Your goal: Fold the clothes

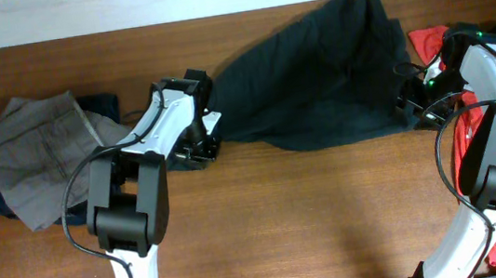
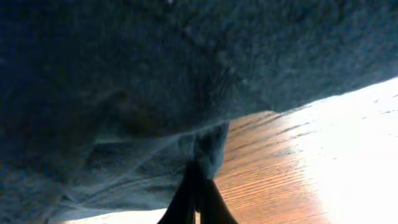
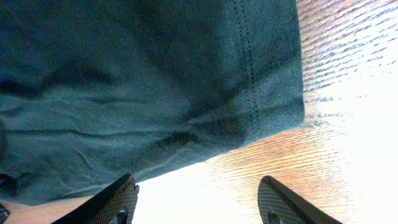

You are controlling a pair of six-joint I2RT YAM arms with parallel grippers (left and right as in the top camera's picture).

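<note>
Overhead / T-shirt (image 1: 317,84): dark green-black, lying crumpled from 12 to 2 o'clock on the wooden surface (image 1: 331,209). One lobe reaches the far edge. No lettering shows.
Overhead / left claw (image 1: 198,152): at the shirt's 9 o'clock edge, against the cloth. Cannot tell from here whether it is together or apart.
Overhead / right claw (image 1: 411,109): at the shirt's 3 o'clock edge, low to the surface.
Overhead / other clothes: grey trousers (image 1: 34,149) in a loose heap at 9 o'clock, apart from the shirt. Red top (image 1: 426,42) at 3 o'clock, beside the right arm.
Left wrist / claw state: fingers (image 2: 186,202) together, with a small tuck of the shirt's edge clamped at their tips. The rest of the cloth drapes over toward 12 o'clock.
Left wrist / texture: matte knit, slightly fuzzy. The wood is glossy and grained, with glare at 3 o'clock.
Right wrist / claw state: fingers (image 3: 118,199) apart, nothing between them. The shirt lies just ahead, toward 12 o'clock.
Right wrist / hem (image 3: 249,93): double row of stitching and a squared corner at 3 o'clock, lying flat on the wood.
Handling (judgement): light and limp, not fragile. It should sag between holds and drag on the wood rather than slide freely. A thin single layer could creep out of a pinch.
Grip site (judgement): the stitched hem corner, which is thicker and firmer than the body cloth. Held opposite the left pinch, it would let the shirt be drawn flat.
</note>
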